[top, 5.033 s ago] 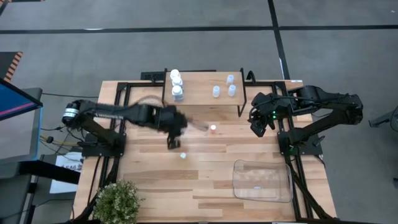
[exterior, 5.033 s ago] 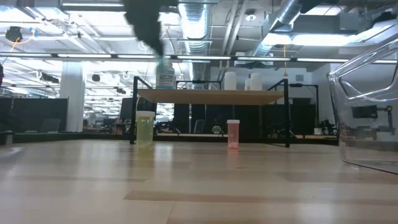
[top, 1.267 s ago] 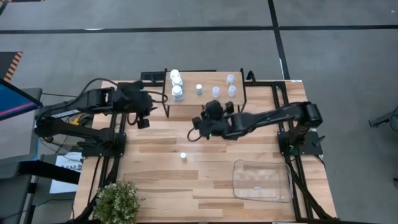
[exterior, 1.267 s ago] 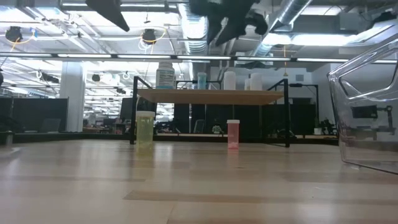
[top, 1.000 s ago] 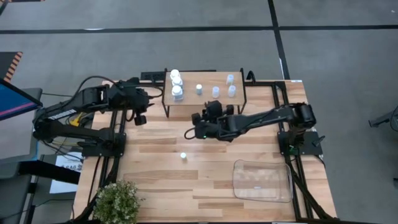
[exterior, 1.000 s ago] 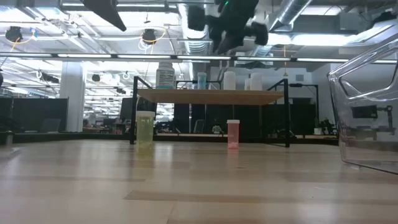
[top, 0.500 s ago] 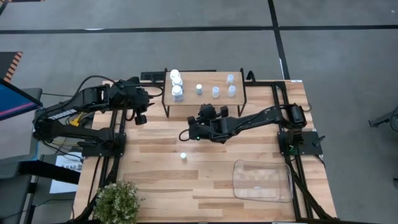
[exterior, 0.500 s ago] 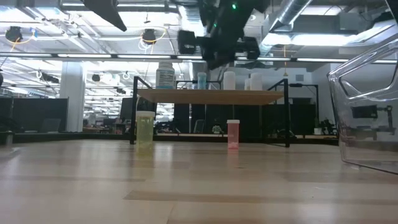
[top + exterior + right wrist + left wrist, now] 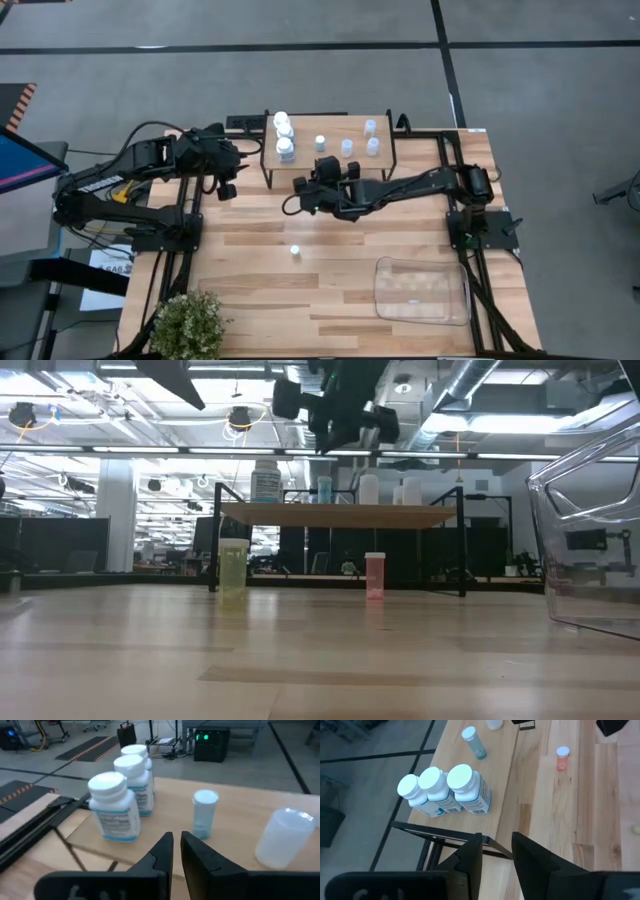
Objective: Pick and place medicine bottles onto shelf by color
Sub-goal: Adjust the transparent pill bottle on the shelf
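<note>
The shelf (image 9: 330,160) stands at the table's far edge. On its top board stand three white bottles (image 9: 283,135), a small bluish bottle (image 9: 320,143) and three clear ones (image 9: 362,142). A yellow-capped bottle (image 9: 295,251) and a red-orange one (image 9: 374,575) stand on the table. My right gripper (image 9: 303,185) hovers just in front of the shelf's left half, shut and empty; its wrist view (image 9: 177,847) faces the white bottles (image 9: 116,812) and the bluish bottle (image 9: 205,814). My left gripper (image 9: 225,188) waits left of the shelf, mostly shut and empty.
A clear plastic tray (image 9: 422,290) lies at the near right, and a potted plant (image 9: 190,325) stands at the near left corner. The shelf's black legs (image 9: 461,540) stand behind the red-orange bottle. Bare board lies between the bluish bottle and the clear ones.
My right gripper has gone toward the table's left edge and a little toward the far edge, along the shelf's front, and has come down slightly. It stays empty. The bluish bottle has been put on the shelf; the other bottles have not moved.
</note>
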`<control>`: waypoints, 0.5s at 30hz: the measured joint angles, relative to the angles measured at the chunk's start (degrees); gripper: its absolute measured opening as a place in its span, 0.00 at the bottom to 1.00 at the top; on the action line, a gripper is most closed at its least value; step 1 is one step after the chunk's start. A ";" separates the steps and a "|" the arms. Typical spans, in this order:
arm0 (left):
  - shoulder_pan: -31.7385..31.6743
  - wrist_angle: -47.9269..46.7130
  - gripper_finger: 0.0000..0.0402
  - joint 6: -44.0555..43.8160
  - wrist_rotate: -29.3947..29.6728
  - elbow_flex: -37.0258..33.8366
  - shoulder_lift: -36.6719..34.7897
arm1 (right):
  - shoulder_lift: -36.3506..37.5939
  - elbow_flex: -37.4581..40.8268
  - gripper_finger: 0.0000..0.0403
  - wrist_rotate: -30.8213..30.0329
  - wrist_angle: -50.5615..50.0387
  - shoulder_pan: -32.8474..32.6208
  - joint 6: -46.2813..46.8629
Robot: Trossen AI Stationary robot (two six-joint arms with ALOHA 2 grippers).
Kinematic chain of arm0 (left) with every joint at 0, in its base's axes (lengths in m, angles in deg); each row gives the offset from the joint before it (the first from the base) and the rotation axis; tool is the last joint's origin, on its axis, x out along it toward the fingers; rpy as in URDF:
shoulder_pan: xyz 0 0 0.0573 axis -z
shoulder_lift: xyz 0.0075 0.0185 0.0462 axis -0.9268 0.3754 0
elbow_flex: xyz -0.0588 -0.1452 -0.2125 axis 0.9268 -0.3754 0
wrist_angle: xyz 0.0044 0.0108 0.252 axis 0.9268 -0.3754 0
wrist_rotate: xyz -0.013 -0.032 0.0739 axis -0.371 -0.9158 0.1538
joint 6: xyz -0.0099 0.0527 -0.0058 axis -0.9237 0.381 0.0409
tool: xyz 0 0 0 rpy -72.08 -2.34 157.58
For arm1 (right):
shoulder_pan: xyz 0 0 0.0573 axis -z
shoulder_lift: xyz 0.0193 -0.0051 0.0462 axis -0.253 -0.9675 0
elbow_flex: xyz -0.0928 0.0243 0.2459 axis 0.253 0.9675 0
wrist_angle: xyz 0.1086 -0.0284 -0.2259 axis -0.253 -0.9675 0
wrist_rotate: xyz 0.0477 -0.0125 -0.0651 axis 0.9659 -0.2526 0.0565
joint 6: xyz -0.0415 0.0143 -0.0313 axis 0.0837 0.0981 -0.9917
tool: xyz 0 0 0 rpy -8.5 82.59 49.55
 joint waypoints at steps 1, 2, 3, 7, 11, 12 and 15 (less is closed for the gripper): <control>0.00 0.05 0.23 -0.02 0.00 0.00 0.00 | 0.00 -0.23 0.14 -0.01 -0.21 0.02 -0.04; 0.00 0.03 0.23 -0.02 0.02 0.00 0.00 | 0.00 -0.44 0.14 -0.02 -0.79 0.06 -0.08; 0.00 0.03 0.23 -0.02 0.02 0.00 0.00 | -0.02 -0.80 0.14 -0.01 -1.68 0.07 -0.08; 0.00 0.05 0.23 -0.07 0.02 0.00 0.00 | -0.02 -2.33 0.14 1.57 -5.78 0.24 -0.07; 0.00 0.06 0.23 -1.67 0.02 0.00 0.00 | -0.02 -5.48 0.14 10.02 -13.48 1.48 -0.13; 0.00 0.06 0.23 -2.60 0.02 0.00 0.00 | -0.02 -6.87 0.14 11.92 -16.28 1.85 -0.13; 0.00 0.06 0.23 -3.39 0.02 0.00 0.00 | -0.02 -11.98 0.14 14.48 -24.75 2.77 -2.23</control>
